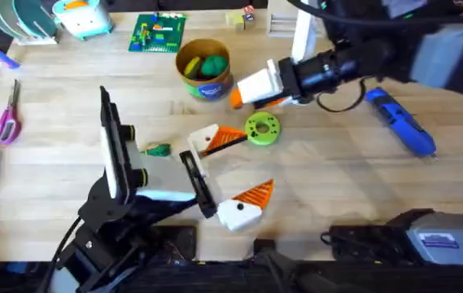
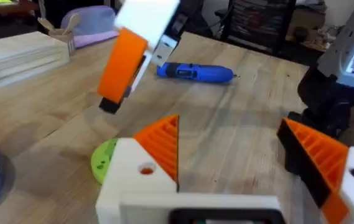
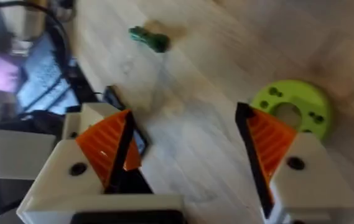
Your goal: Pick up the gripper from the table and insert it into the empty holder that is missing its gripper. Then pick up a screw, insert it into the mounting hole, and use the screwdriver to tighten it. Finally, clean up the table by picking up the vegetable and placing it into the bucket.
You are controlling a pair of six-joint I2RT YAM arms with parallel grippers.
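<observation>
**Both claws open and empty; vegetable on the table**

Where the overhead view begins at its left side, a pair of scissors [image 1: 3, 119] lies flat on the wooden table [image 1: 337, 187], well apart from the work.

Further right, the vegetable [image 1: 158, 150] lies on bare wood, outside the bucket [image 1: 204, 72] and nearer the camera than it. The bucket stands upright with its blue label facing the arms' bases. A rounded bright-green toy [image 1: 212, 65] sits inside it.

Right of the vegetable, the left gripper [image 1: 251, 163] is low over the table. Its two white fingers are spread wide, with the orange ribbed pads facing each other. The left wrist view confirms the left gripper [image 2: 229, 143] has bare tabletop between its pads and nothing in its grasp.

Just beyond its upper fingertip lies a lime-green holed disc [image 1: 262, 129], flat on the table. Whether that fingertip touches the disc cannot be told.

The right gripper [image 1: 239, 98] reaches in from the upper right, its tip just beside the bucket's right wall and behind the disc. In the right wrist view its fingers [image 3: 102, 149] stand wide apart with nothing between them. The disc and the vegetable [image 3: 149, 38] show beyond them.

The screwdriver [image 1: 402, 122] lies on its side at the table's right, well apart from both claws and untouched.
</observation>
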